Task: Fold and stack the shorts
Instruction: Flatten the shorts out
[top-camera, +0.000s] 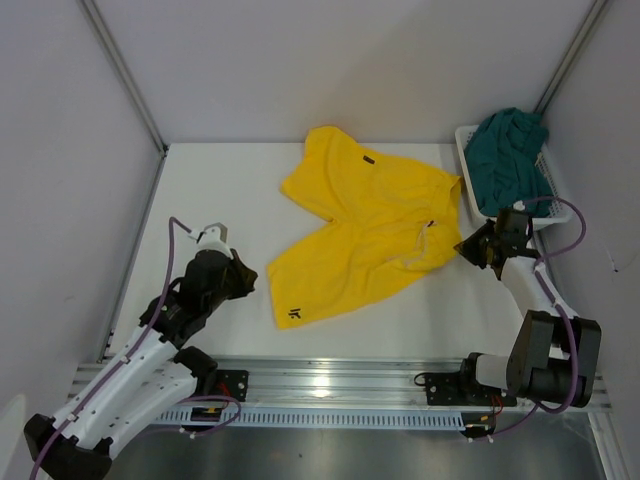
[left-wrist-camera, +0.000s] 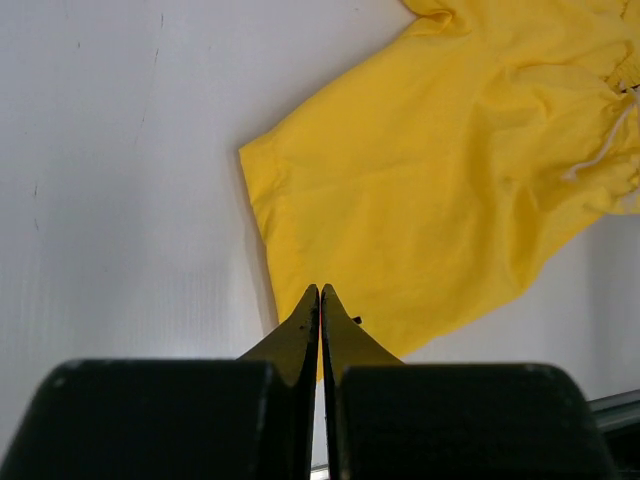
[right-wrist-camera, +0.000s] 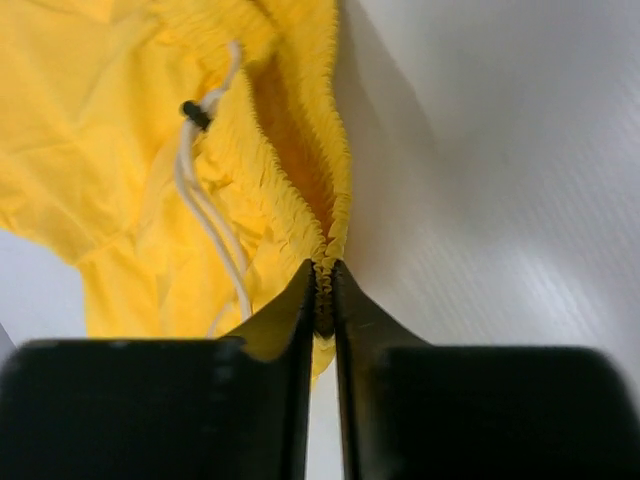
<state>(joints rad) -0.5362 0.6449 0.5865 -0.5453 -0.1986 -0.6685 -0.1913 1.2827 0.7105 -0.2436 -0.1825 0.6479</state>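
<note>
Table (top-camera: 200, 200): white, bearing all items.

Yellow shorts (top-camera: 365, 235): spread open mid-table, waistband toward the right arm, legs toward the left arm. Laid broad, presumably to give clean fold lines. Not yet folded.

Teal shorts (top-camera: 508, 160): bunched in the white mesh basket (top-camera: 462, 135) at the far right corner, apart from the yellow pair. Judged to be waiting as the second item of the stack.

Right pincer (right-wrist-camera: 322, 275): closed on the gathered waistband edge of the yellow shorts, elastic pinched between the fingers. Corner grip likely chosen as a handle for tugging flat or lifting over.

Left pincer (left-wrist-camera: 320, 292): shut, empty, just beside the near leg hem. Probably staged for the opposite corner.

Drawstring (right-wrist-camera: 200, 190): white, loose on the waistband near the grip. Possible snag.

Logo (top-camera: 293, 314): small, dark, by the near leg hem.
</note>
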